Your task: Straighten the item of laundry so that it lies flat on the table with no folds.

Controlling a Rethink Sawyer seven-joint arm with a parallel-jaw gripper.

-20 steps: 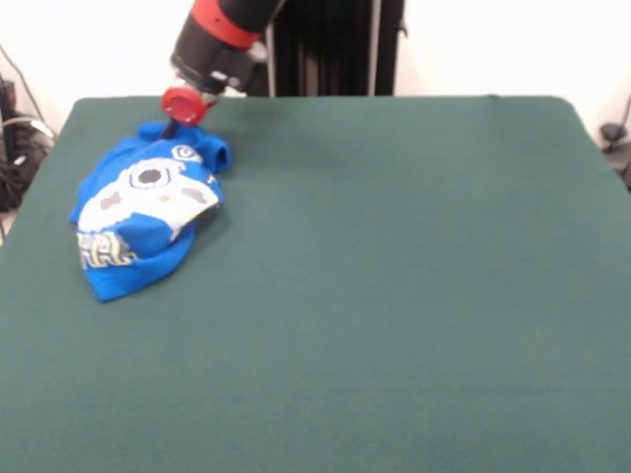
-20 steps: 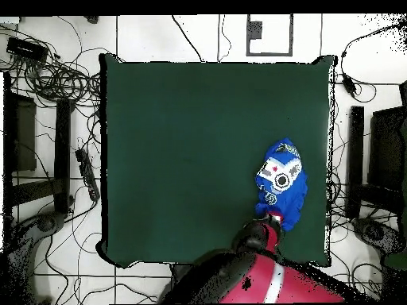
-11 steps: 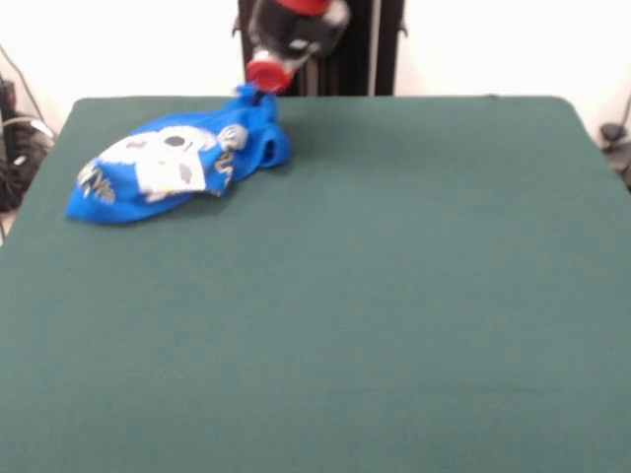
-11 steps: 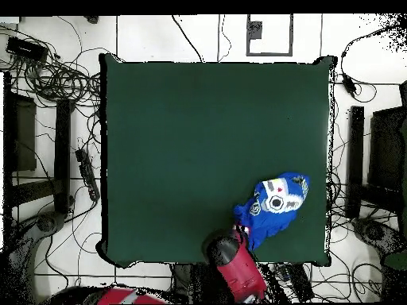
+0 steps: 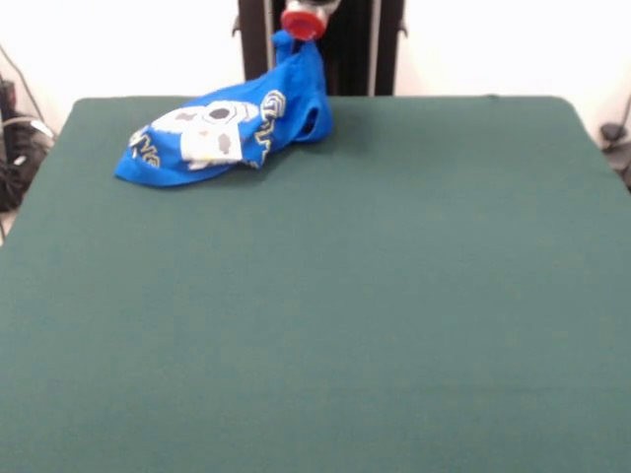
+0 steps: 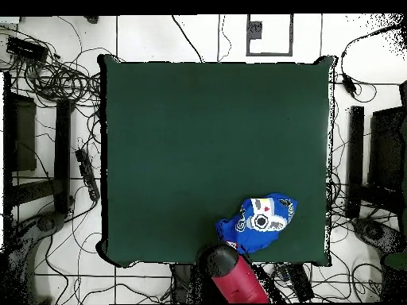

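The item of laundry, a bright blue shirt with a white graphic and pale letters, lies bunched near the far left of the dark green table. One corner of it is pulled up off the surface to my gripper, which hangs at the top edge under a red disc and is shut on that corner. In the overhead view the shirt sits crumpled near the table's bottom edge, right of centre. The red arm covers my gripper there.
Tangled cables lie on the floor left of the table and a black stand is at its right. The shirt is close to the table edge on the robot's side.
My gripper has dragged the shirt along the far edge toward the table's middle and lifted its held corner higher. The cloth trails behind, stretched out longer.
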